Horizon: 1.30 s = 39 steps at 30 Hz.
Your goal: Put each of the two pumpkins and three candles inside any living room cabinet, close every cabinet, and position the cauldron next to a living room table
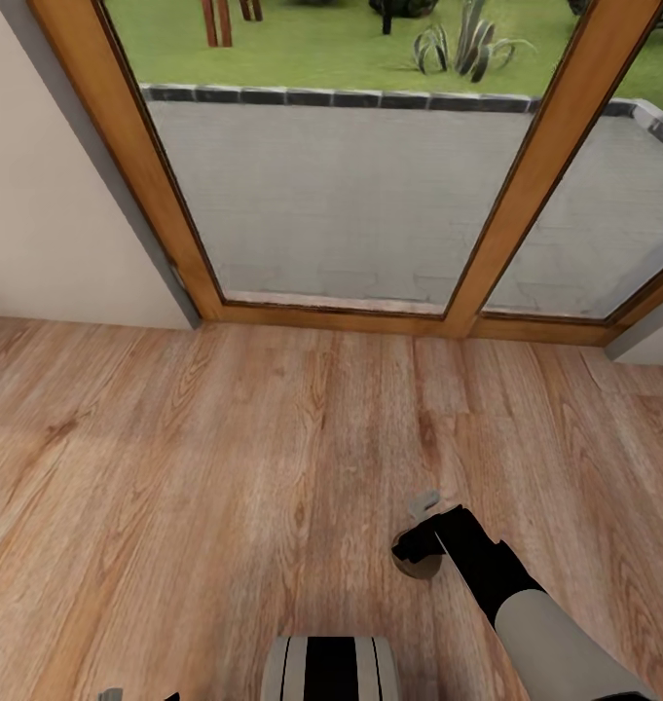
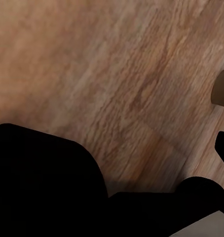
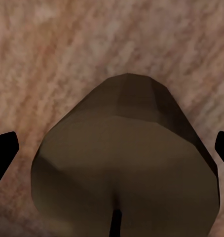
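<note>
One candle [image 3: 124, 168] sits between the right gripper's [image 1: 423, 545] jaws.

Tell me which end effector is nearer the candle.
Right. The right end effector has the candle between its fingers, over the wooden floor. The left end effector sits low at the robot's left side, well apart from it.

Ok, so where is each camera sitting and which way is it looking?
Head: high on the robot, tilted down at wooden floor and glass door; right arm and trunk show.
Left wrist: faces the floor; black robot parts show.
Right wrist: looks along right gripper at its candle.
Head and right wrist share the candle.
</note>
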Motion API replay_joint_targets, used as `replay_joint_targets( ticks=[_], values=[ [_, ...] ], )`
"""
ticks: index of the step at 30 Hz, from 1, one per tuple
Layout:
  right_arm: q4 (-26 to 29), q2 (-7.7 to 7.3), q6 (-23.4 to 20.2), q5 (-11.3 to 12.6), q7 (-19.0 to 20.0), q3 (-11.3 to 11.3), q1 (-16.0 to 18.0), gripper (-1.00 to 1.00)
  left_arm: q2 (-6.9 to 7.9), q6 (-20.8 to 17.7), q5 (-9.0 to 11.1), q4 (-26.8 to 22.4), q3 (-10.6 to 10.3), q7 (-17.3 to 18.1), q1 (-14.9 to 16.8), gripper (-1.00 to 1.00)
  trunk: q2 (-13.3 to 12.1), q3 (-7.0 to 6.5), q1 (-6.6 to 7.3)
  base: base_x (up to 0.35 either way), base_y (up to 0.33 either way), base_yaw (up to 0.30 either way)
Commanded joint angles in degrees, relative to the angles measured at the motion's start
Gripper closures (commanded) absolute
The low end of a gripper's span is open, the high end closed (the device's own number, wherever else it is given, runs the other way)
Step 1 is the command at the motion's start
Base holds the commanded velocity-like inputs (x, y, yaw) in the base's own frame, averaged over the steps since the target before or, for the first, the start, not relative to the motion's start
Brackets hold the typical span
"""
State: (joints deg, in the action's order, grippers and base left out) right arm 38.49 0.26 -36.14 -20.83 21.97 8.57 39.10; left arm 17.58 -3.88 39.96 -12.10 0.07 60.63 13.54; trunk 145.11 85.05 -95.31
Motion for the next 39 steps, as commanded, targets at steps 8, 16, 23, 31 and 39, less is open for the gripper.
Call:
replay_joint_targets(
  ticks=[8,16,23,31,39],
  values=[
    [0.1,0.0,-0.2,-0.6,0.4,0.0,0.0,-1.0,0.0,-0.4,-0.2,0.1,-1.7,0.2,-0.1,-1.0,0.0,0.05,0.0,0.0,0.0,0.0],
    [0.1,0.0,-0.2,-0.6,0.5,0.0,0.0,-1.0,-0.08,-0.3,-0.1,0.1,-1.7,-0.6,-0.1,-1.0,0.0,0.05,0.0,-0.057,0.005,0.0],
    [0.1,0.0,-0.2,-0.6,0.6,0.0,0.0,-1.0,-0.09,-0.3,-0.1,0.1,-1.7,-0.7,-0.1,-1.0,0.0,0.05,0.0,-0.005,0.001,0.0],
    [0.1,0.0,-0.2,-0.6,0.6,0.0,0.0,-1.0,-0.05,-0.3,0.0,0.1,-1.6,-1.3,-0.1,-1.0,0.0,0.05,0.0,-0.06,0.0,0.0],
    [0.1,0.0,-0.2,-0.6,0.6,0.0,0.0,-1.0,-0.08,-0.4,0.1,0.1,-1.6,-2.1,-0.1,-1.0,0.0,0.05,0.0,-0.05,0.0,0.0]
  ],
)
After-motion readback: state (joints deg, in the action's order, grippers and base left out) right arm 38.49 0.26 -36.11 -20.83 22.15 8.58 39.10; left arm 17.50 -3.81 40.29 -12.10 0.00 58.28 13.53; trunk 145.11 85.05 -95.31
